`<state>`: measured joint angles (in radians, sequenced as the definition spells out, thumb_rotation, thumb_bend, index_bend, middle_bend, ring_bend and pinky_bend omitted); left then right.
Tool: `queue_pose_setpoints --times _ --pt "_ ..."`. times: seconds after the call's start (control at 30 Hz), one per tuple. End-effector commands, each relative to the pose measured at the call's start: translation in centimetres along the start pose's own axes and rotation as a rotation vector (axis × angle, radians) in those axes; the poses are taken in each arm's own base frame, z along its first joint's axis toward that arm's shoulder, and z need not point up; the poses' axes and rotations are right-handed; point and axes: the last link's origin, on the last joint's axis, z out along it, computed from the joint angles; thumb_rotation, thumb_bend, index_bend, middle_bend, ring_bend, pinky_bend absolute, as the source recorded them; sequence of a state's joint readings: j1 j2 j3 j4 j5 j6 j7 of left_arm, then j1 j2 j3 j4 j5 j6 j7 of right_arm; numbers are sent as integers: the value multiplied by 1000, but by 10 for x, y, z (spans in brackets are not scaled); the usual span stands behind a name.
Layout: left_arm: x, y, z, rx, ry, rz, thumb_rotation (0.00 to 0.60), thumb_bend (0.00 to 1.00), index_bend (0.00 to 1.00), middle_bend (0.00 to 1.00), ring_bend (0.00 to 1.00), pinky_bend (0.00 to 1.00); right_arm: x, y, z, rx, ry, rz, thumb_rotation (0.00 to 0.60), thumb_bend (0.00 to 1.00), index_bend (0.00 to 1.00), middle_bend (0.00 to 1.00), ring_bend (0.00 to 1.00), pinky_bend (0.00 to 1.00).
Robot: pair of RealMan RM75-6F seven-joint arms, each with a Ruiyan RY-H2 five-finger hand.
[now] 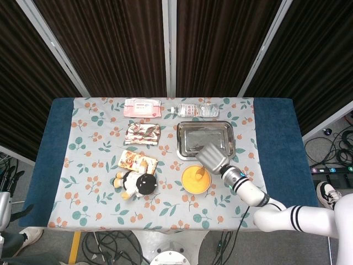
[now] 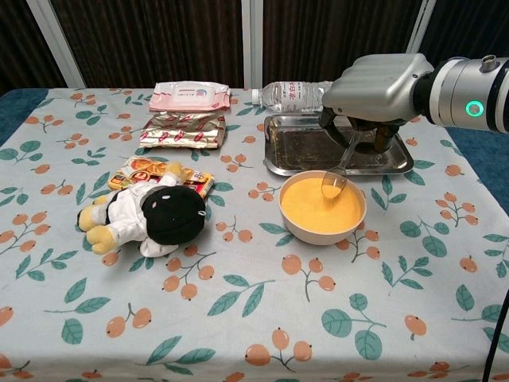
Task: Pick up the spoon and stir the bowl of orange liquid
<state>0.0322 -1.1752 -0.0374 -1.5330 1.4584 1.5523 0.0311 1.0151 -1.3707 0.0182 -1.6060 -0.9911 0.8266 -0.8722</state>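
Head view: right hand (image 1: pixel 212 157) is gripping the spoon (image 1: pixel 199 175), fingers clamped on the handle; spoon is slanting down-left from the hand w/ its tip over the bowl of orange liquid (image 1: pixel 194 179) just below-left of the hand. Left hand is showing at the far left edge. Risk: hand is sitting off toward the bowl's far-right rim, so a wide stir stroke is likely knocking the rim and sloshing liquid onto the tablecloth (image 1: pixel 99 138). Steel tray (image 1: pixel 205 137) just behind the hand is looking empty.

Chest view: right hand (image 2: pixel 380 79) is hovering above and behind the bowl (image 2: pixel 322 209), spoon (image 2: pixel 337 171) hanging below it, spoon bowl raised just above the liquid near the far rim. Bowl is filled fairly high, so a fast stir could be spilling it; handle could be slipping too. Tray (image 2: pixel 334 151) beneath the hand is holding nothing I can make out.
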Motion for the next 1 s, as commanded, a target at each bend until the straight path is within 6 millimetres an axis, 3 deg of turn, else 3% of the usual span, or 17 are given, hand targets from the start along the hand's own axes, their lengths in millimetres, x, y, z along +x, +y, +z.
queue_pose_setpoints --times 0.03,0.37,0.7,1.0 --pt "0 -1 0 3 -2 0 600 58 208 142 117 134 -1 -4 3 7 30 -147 600 525 795 1000 1000 1000" --pt "-2 -4 -2 12 -7 -6 600 58 208 142 117 134 -5 -29 10 44 56 -272 600 529 807 1000 1000 1000" --pt "-4 -5 -3 12 -8 -6 600 57 208 142 117 134 -7 -39 5 66 -5 -77 600 529 820 1000 1000 1000" --pt "-4 -4 -2 7 -7 -3 600 58 208 142 117 134 -6 -34 2 51 -56 85 600 528 830 1000 1000 1000"
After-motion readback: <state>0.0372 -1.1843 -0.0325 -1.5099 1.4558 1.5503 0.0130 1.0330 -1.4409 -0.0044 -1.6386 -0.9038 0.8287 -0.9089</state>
